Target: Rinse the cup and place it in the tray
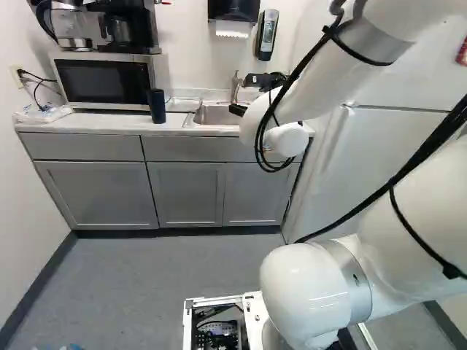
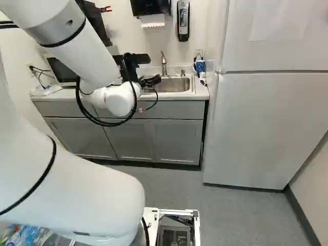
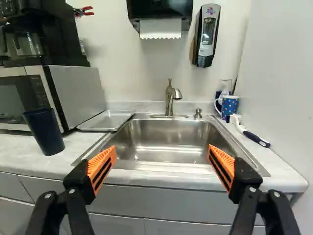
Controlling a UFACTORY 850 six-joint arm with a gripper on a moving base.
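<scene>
1. Jaws [image 2: 151, 81]: spread wide, orange pads [image 3: 101, 169] well apart, holding nothing. In the wrist view the sink [image 3: 168, 142] shows beyond the gap of the jaws [image 3: 162, 149], faucet [image 3: 169, 98] roughly straight ahead.
2. Cup, dark blue [image 3: 45, 131]: outside the jaws, off past the left finger and farther ahead. Stands upright on the worktop [image 3: 80, 147], just in front of the microwave [image 3: 78, 95], near its sink-side corner.
3. Tray, shallow metal [image 3: 106, 120]: lies flat between microwave and sink, ahead and left of the jaws, beyond the cup and to its right.
4. Arm [image 2: 110, 61]: rises from the joint at the foot of both base views. Lower part bulks large, at the right of the left base view and the left of the right one; forearm slopes down and forward to a wrist near the front of the worktop. Black cable hangs in loops round the wrist.
5. Right of sink: blue spotted mug [image 3: 230, 105] against the back; brush [image 3: 249, 132] lying nearer, by the fridge [image 2: 266, 128].
6. Wall above: paper towel dispenser [image 3: 160, 10], soap dispenser [image 3: 207, 35] to its right. Coffee maker [image 3: 46, 36] sits on the microwave.
</scene>
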